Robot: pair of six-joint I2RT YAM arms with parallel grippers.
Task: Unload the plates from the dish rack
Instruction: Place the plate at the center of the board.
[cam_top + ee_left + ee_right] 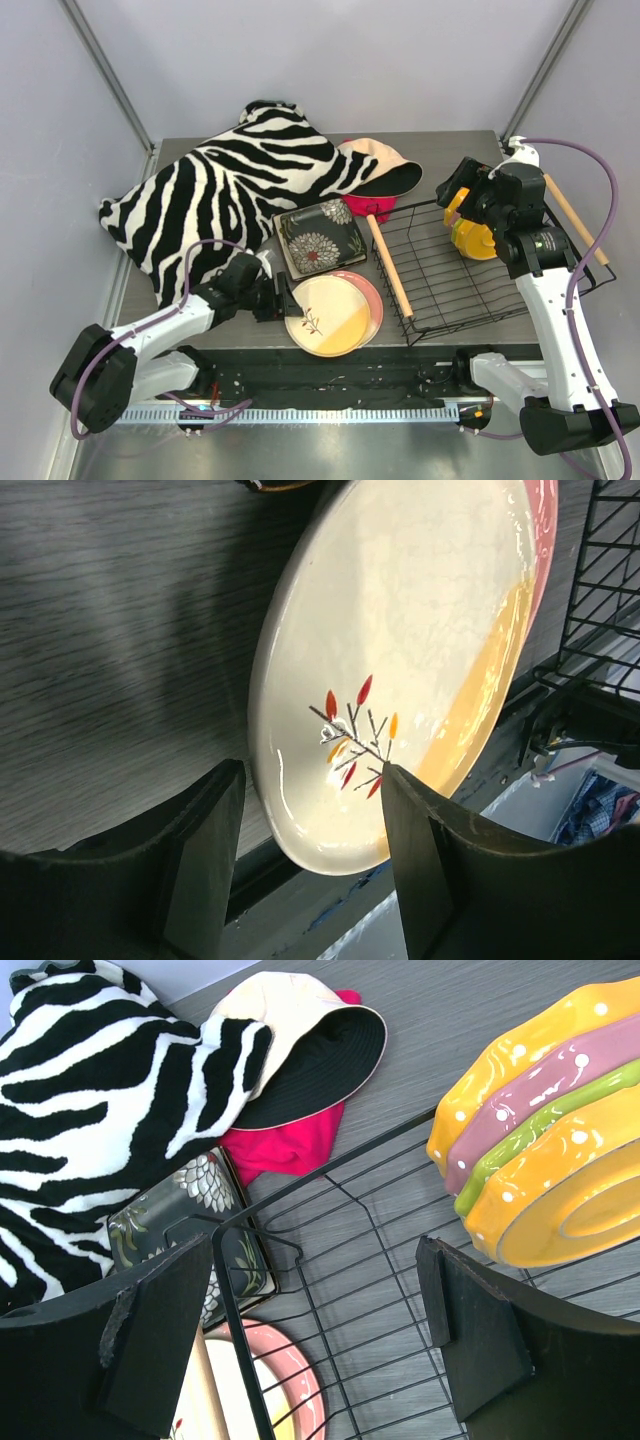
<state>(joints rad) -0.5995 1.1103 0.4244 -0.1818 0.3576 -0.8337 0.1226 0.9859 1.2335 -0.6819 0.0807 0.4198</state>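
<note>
Crowding the desk (450, 150) left of the dish rack (470, 285) is a big zebra-striped cushion (215, 200). A peach hat (372, 165) and a red cloth (368, 208) lie just beyond the rack's far left corner. A dark square plate (320, 240) with a big flower lies flat just left of the rack's left wooden handle (390, 265). Nearer than that, also left of the rack and outside it, a cream round plate (322, 315) rests on a pink plate (373, 298). Inside the rack, toward its far side, orange, purple and green dotted plates stand on edge together.

The left arm lies low and reaches toward the rack. The left end effector (288, 300) sits at the cream plate's rim on the side away from the rack. Its fingers (205, 860) are apart with the rim showing between them; whether they touch it cannot be told. The right arm rises by the rack's near right corner and bends over the rack. The right end effector (452, 192) hangs over the rack's far part, just beside the dotted plates, its fingers (160, 1330) spread wide and holding nothing.
</note>
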